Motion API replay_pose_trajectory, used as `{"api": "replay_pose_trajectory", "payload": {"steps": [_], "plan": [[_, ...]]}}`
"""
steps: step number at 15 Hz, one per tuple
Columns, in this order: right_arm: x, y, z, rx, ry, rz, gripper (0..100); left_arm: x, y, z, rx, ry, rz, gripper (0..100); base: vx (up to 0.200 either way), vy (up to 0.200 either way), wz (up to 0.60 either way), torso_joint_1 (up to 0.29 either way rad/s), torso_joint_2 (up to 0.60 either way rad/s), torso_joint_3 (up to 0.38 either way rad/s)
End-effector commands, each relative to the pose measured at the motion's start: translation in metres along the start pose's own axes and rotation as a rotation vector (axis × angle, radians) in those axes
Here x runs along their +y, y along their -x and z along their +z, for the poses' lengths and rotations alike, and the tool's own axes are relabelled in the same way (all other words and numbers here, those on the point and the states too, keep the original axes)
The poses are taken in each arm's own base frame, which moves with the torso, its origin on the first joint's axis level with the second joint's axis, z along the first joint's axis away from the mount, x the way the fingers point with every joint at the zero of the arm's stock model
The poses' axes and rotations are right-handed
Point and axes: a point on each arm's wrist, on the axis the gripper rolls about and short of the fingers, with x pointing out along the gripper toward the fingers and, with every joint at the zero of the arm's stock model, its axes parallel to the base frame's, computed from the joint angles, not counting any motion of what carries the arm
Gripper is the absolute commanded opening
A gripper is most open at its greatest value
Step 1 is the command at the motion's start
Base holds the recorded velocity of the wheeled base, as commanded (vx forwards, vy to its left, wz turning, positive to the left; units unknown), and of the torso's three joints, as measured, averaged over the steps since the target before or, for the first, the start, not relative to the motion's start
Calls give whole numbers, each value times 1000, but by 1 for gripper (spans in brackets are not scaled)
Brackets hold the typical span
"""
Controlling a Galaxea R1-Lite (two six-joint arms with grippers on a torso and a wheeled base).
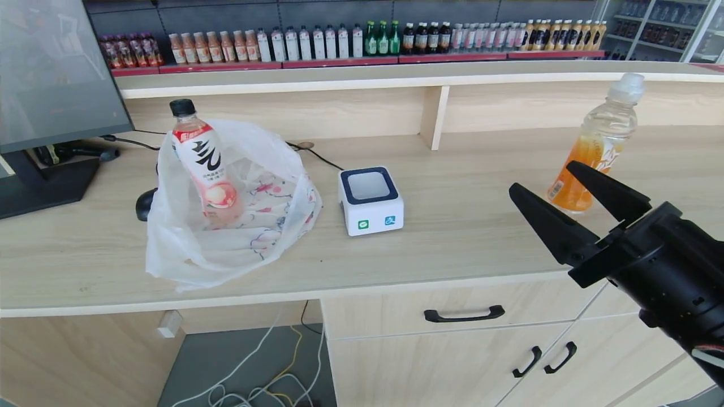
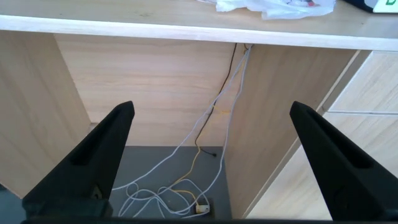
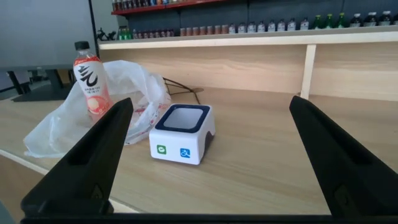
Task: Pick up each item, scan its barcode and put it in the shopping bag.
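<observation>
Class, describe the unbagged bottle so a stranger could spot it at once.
On the pale wooden counter, look right of the white scanner box. The clear plastic bottle of orange drink stands alone, white-capped; the black-capped pink bottle sits in the white plastic bag.

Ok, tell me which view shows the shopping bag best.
The head view: the shopping bag lies whole on the counter, a pink-labelled bottle standing in it. The right wrist view has it partly behind the right gripper; the left wrist view catches just its near edge.
</observation>
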Motion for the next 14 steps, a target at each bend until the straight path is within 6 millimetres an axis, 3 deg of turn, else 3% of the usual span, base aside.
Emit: {"api": "replay_pose_trajectory", "payload": {"steps": [1, 4, 7, 13, 14], "plan": [[0, -4, -4, 12, 1, 0, 100, 0, 0, 0, -1, 1, -1, 100, 0, -200, 0, -2, 7, 2], [0, -6, -5, 12, 1, -1, 100, 0, 0, 0, -1, 1, 1, 100, 0, -200, 0, 2, 1, -1], [0, -6, -5, 12, 4, -1, 100, 0, 0, 0, -1, 1, 1, 100, 0, -200, 600, 1, 4, 4], [-3, -7, -11, 35, 12, -16, 100, 0, 0, 0, -1, -4, -1, 100, 0, -200, 0, 4, 1, 3], [-3, -7, -12, 41, 12, -16, 100, 0, 0, 0, -1, -2, -1, 100, 0, 0, 0, 0, 0, 0]]}}
